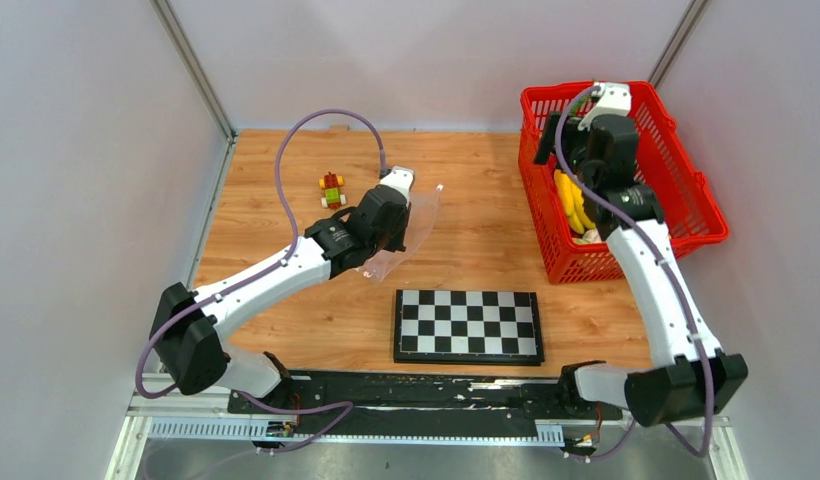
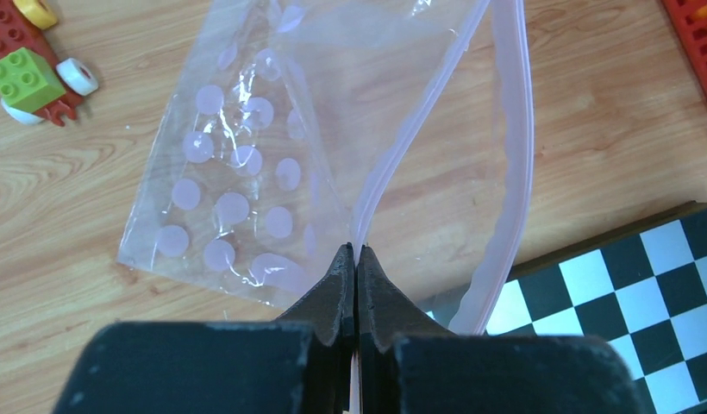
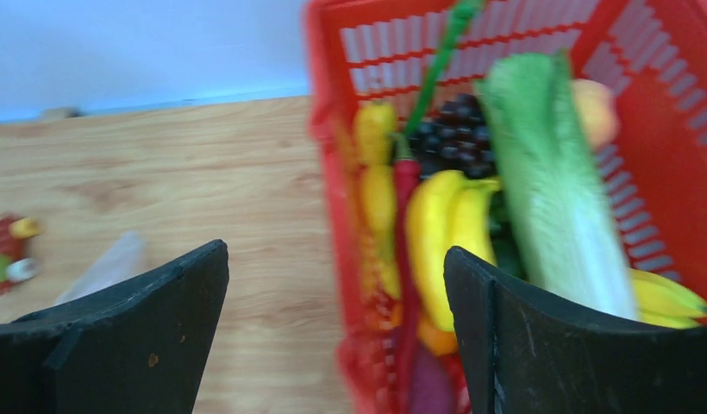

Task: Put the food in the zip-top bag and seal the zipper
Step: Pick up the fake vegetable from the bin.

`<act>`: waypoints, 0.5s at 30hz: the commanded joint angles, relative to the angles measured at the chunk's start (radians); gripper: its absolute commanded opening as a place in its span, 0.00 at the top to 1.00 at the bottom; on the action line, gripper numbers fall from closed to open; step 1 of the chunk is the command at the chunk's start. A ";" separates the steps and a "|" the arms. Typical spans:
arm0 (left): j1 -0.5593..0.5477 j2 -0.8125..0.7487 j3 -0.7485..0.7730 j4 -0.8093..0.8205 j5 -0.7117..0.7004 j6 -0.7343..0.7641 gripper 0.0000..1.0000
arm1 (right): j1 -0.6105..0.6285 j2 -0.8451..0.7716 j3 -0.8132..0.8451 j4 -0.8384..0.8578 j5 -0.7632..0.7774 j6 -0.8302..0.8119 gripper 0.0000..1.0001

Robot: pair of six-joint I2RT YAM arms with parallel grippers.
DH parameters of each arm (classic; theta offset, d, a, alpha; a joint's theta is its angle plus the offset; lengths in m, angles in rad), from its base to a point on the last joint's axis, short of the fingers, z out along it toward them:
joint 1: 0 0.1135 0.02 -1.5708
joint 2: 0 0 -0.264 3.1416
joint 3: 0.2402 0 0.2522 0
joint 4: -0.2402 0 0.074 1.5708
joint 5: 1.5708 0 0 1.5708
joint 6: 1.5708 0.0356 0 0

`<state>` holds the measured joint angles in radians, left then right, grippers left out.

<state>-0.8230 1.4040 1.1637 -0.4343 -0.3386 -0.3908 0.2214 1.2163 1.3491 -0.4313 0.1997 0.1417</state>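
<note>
Left fingers: Your left fingers (image 2: 356, 259) are pressed together on one half of the zipper (image 2: 522, 147), pinching the pink strip at the bag's mouth.
Right fingers: Your right fingers (image 3: 337, 250) stand wide apart and hold nothing. They hang over the left wall of the basket (image 1: 531, 170). This wrist view is blurred.
Bag: The clear dotted bag (image 2: 238, 172) is left of centre on the desk (image 1: 486, 230). It is between the toy (image 1: 332, 189) and the chessboard (image 1: 467, 325), and well apart from the basket.
Zipper: The two pink halves are parted, so the mouth gapes open. You grip only the left half, and the right half curves away towards the chessboard.
Food: The food (image 1: 571, 205) sits in the red basket at the right rear of the desk. You can see bananas (image 3: 441, 224), a pale green lettuce (image 3: 540, 172), dark grapes (image 3: 453, 129), a red chilli (image 3: 404, 198) and a peach-coloured piece (image 3: 596, 108).
Toy: The brick figure lies on the desk to the left of the bag.
Chessboard: It lies flat near the arms' bases.
</note>
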 commanded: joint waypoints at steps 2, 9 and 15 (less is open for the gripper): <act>0.005 -0.044 -0.011 0.051 0.055 0.020 1.00 | -0.165 0.167 0.149 -0.137 -0.009 -0.104 0.04; 0.005 -0.041 -0.014 0.057 0.103 0.030 1.00 | -0.314 0.439 0.378 -0.262 -0.001 -0.135 0.03; 0.005 -0.040 -0.015 0.056 0.142 0.042 1.00 | -0.392 0.659 0.626 -0.368 -0.044 -0.188 0.09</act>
<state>-0.8223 1.3994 1.1519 -0.4194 -0.2344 -0.3698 -0.1360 1.7832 1.8023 -0.7097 0.1726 0.0105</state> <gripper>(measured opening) 0.008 0.930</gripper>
